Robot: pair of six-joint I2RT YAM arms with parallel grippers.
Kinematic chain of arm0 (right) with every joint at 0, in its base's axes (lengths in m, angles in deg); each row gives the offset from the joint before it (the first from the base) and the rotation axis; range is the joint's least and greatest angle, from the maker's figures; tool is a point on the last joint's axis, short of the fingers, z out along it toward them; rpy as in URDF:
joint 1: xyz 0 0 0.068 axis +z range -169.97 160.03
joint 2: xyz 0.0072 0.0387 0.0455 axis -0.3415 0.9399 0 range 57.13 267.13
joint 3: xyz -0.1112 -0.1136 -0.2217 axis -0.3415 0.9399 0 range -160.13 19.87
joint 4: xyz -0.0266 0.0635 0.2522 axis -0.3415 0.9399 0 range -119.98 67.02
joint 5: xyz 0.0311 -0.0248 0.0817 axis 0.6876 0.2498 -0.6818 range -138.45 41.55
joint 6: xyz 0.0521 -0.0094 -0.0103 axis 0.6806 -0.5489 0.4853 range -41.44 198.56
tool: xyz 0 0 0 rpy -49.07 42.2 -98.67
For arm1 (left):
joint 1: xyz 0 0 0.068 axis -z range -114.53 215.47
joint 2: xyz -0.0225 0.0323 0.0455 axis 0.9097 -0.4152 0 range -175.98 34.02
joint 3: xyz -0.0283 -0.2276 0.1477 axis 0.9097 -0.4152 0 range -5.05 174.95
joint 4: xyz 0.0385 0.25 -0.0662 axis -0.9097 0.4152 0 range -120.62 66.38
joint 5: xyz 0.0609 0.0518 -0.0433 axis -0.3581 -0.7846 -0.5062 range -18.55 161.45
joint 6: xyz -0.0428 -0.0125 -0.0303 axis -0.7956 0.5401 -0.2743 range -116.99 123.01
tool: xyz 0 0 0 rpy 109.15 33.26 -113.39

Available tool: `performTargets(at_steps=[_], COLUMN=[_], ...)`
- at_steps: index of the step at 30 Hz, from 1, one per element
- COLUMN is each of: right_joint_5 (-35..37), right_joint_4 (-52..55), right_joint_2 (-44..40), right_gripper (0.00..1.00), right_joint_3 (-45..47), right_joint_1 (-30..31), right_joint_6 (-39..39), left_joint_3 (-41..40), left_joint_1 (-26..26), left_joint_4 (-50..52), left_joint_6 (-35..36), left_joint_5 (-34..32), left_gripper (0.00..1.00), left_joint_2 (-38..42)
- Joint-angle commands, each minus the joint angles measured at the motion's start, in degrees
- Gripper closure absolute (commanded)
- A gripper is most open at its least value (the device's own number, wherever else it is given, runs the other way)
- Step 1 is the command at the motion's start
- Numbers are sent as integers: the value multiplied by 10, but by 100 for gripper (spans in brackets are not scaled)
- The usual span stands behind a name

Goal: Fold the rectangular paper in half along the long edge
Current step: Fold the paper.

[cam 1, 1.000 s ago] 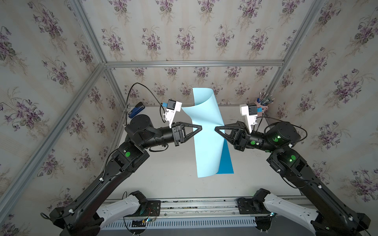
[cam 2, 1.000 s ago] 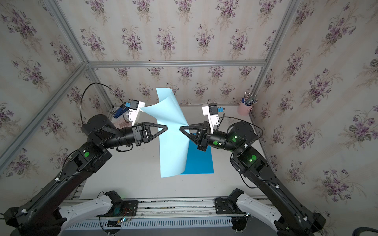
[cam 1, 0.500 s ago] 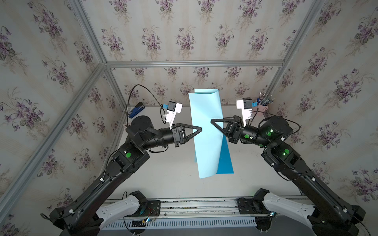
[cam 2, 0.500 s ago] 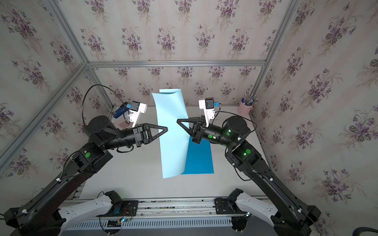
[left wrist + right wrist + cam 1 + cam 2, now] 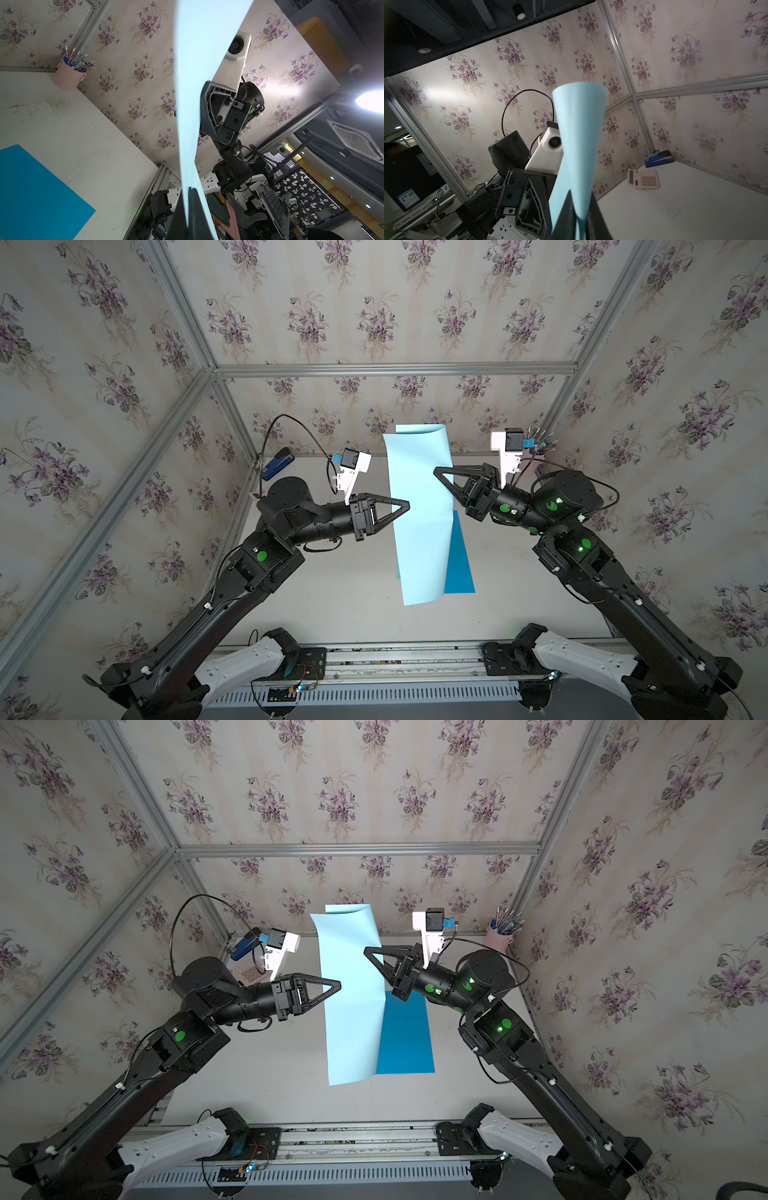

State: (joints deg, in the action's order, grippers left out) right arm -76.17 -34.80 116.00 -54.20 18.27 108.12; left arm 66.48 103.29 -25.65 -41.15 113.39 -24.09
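The light blue rectangular paper [image 5: 419, 510] [image 5: 353, 990] hangs upright in the air above the table, its top edge curled over. My left gripper [image 5: 408, 504] [image 5: 339, 983] is shut on its left long edge; in the left wrist view the paper [image 5: 197, 62] rises from between the closed fingers of that gripper [image 5: 189, 188]. My right gripper [image 5: 435, 470] [image 5: 365, 950] reaches in at the opposite long edge, higher up. In the right wrist view the right gripper [image 5: 581, 192] has its jaws apart, and the paper [image 5: 579, 135] bends loosely between them.
A dark blue sheet [image 5: 457, 564] [image 5: 405, 1036] [image 5: 37, 193] lies flat on the white table under the paper. A pink pen cup [image 5: 500, 938] stands at the back right. A blue stapler [image 5: 277, 462] and a calculator [image 5: 643, 178] sit at the back left.
The right gripper has risen along the paper's right edge and its jaws have parted. The paper's twisted top has straightened into a flatter hanging sheet. The left gripper keeps its hold.
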Motion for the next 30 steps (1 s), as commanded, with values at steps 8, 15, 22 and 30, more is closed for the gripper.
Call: performTargets(at_steps=[8, 15, 22, 30], right_joint_5=[-10, -17, -25, -59], right_joint_4=[-63, -71, -75, -112], right_joint_2=[24, 40, 48, 56], right_gripper=[100, 81, 76, 100], right_joint_3=[-32, -49, -63, -66], right_joint_1=[-14, -29, -44, -66], right_joint_6=[-4, 3, 12, 40], left_joint_3=[-3, -2, -1, 1], left_joint_1=[6, 10, 14, 20], left_joint_4=[-9, -3, -3, 0], left_joint_6=[2, 5, 7, 10], left_joint_5=[7, 6, 3, 3], left_gripper=[100, 100, 100, 100], left_joint_2=[3, 1, -1, -6])
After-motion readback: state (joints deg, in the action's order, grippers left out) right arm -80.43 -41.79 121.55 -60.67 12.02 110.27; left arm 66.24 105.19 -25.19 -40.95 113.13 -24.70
